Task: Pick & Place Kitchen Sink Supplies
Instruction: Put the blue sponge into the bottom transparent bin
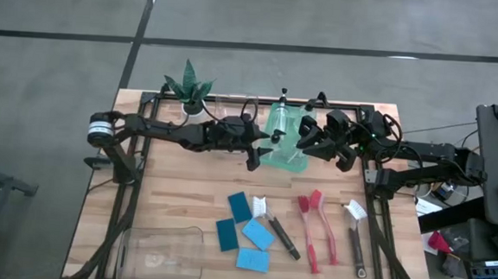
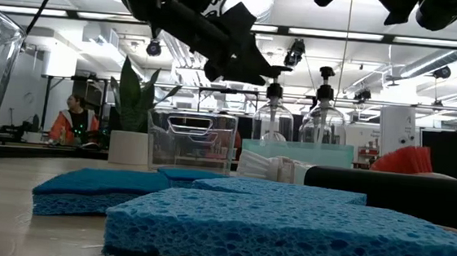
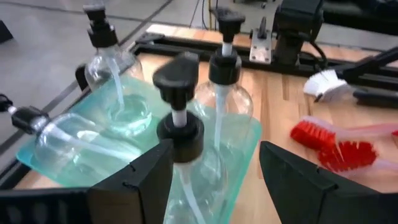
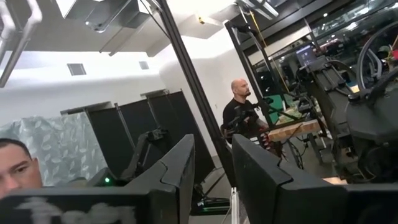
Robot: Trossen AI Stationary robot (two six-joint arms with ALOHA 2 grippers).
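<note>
Several clear bottles with black pump tops are in the green bin [image 3: 250, 142]: three upright [image 3: 227, 87], one lying on its side [image 3: 65, 142]. The nearest upright bottle [image 3: 180, 132] stands between the open fingers of my left gripper [image 3: 214, 177], close beside one finger; nothing closes on it. My right gripper [image 4: 213, 168] hovers beside the bin's right side [image 1: 308, 141], tipped upward, with a narrow gap and nothing in it. Blue sponges [image 1: 245, 230] and the red and black dish brushes [image 1: 317, 232] lie flat on the table nearer the front.
A clear bin [image 1: 161, 253] sits at the front left corner. A potted plant [image 1: 189, 88] and another clear bin [image 2: 191, 140] stand at the back. People show in the room beyond the table [image 4: 239, 112].
</note>
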